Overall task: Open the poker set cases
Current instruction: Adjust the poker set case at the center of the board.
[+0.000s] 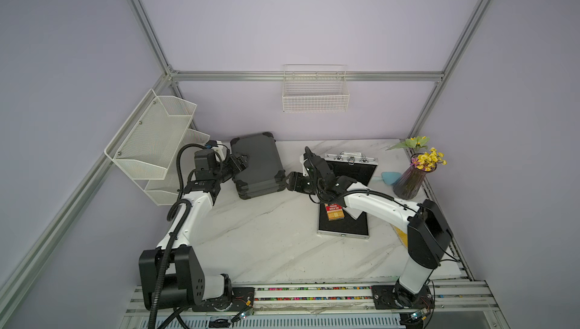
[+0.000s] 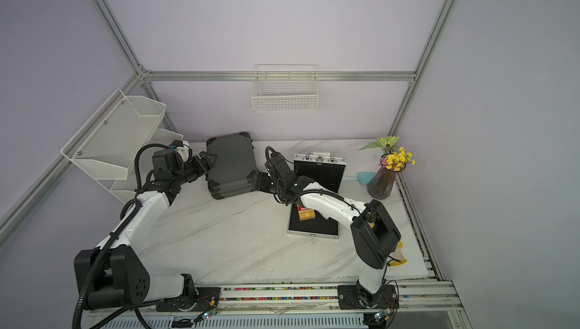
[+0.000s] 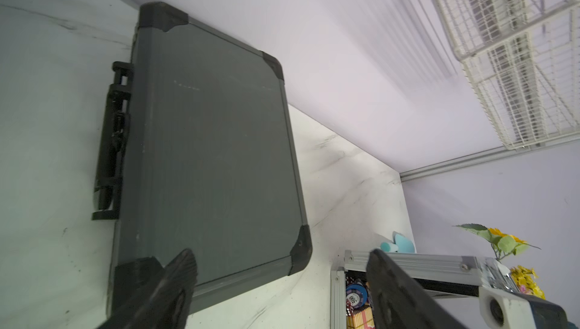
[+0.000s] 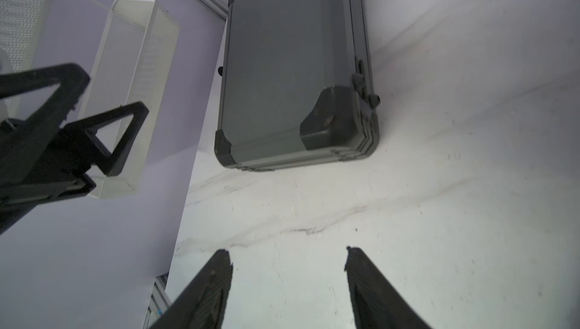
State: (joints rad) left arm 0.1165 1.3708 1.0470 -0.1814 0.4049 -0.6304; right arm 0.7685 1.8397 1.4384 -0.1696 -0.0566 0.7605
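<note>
We find the dark grey case (image 1: 255, 164) lying shut at the back left of the marble table (image 1: 266, 249). The left gripper (image 3: 281, 250) is at its left edge and the right gripper (image 4: 288, 250) is just off its near right corner, both with jaws spread and grasping nothing. To its right the silver case (image 1: 342, 235) lies open with its lid raised, and a card box (image 1: 334, 212) rests on its black lining.
</note>
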